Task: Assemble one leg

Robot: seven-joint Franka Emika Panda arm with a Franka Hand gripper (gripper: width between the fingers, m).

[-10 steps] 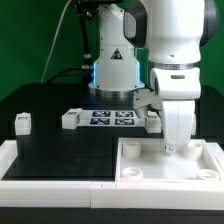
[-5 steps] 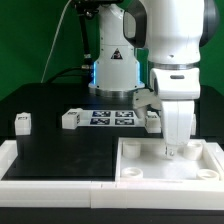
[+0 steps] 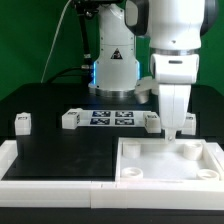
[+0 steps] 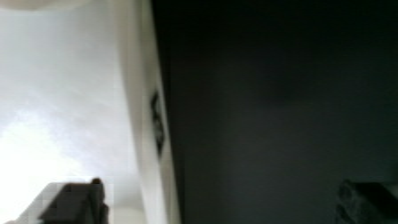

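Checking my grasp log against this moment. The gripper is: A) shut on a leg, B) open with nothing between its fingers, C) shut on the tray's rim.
B: in the wrist view the gripper has its fingers far apart, with nothing held between them.

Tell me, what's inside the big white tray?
Just raised round sockets in the corners of the tray. The little blocks sit outside it. The open hand hangs above the far edge, hiding whatever is right behind it.
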